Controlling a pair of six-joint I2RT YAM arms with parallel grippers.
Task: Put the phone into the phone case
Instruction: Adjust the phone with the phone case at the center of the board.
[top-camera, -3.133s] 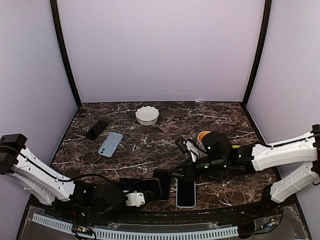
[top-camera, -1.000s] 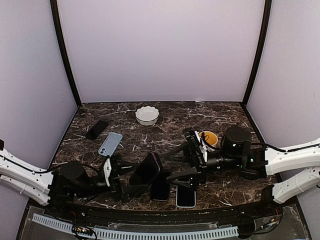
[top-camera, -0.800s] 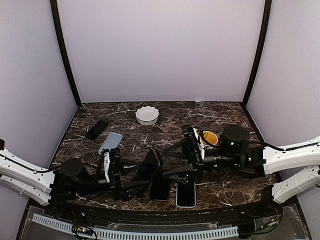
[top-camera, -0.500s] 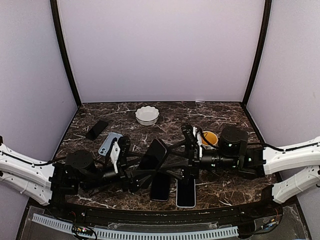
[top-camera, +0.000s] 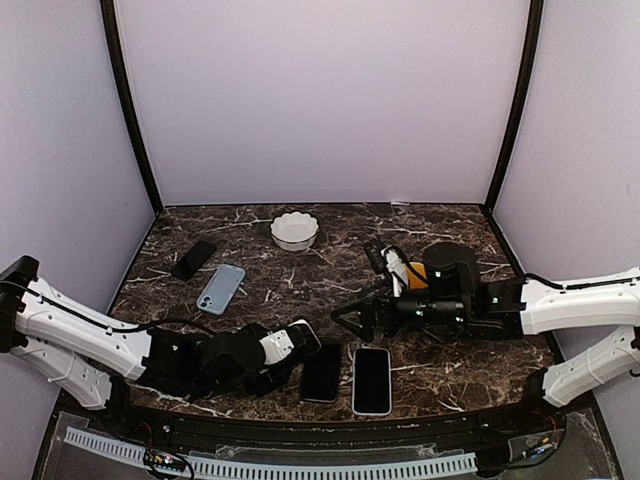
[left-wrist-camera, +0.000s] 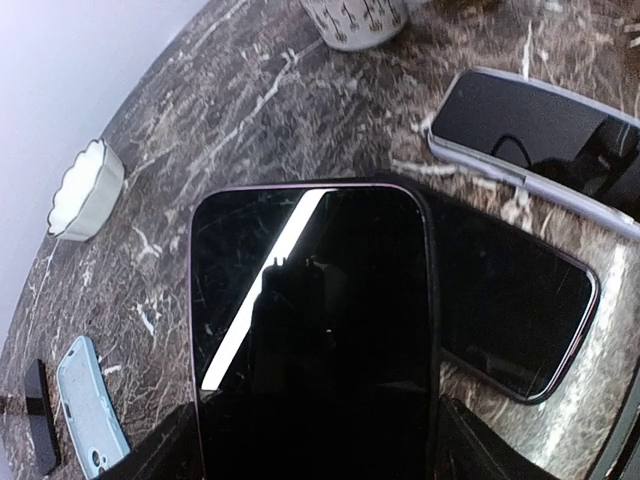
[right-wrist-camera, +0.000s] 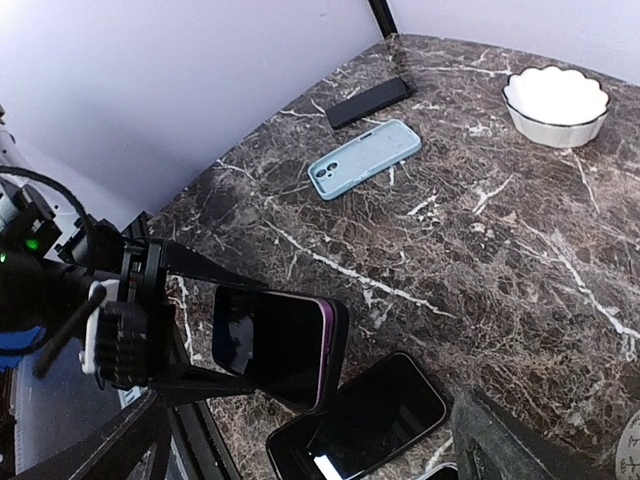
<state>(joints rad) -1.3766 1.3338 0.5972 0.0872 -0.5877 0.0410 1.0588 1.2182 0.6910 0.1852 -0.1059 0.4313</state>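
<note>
Left gripper (top-camera: 283, 348) clamped on the phone (left-wrist-camera: 310, 330), one finger on each long side; phone is held off the table (top-camera: 450, 230) at a tilt, screen up, purple rim showing; a black case (left-wrist-camera: 422, 205) edge wraps its top and right side; can't tell whether it's fully seated.

Right gripper (top-camera: 347, 318) has its fingers spread wide with nothing between them; it points at the held phone from the right, near but not touching.

A black slab (top-camera: 322, 372) lies flat at the near edge, just right of the held phone; can't tell whether it's a phone or a case. A white-rimmed phone (top-camera: 371, 380) lies flat beside it on the right, screen up; the two are parallel with a small gap between them.

Far left: blue phone (top-camera: 220, 288) face down, with a small black phone (top-camera: 193, 258) just beyond it. White bowl (top-camera: 294, 230) at back centre; orange cup (top-camera: 413, 272) behind the right wrist; all but the cup well apart from the grippers.
</note>
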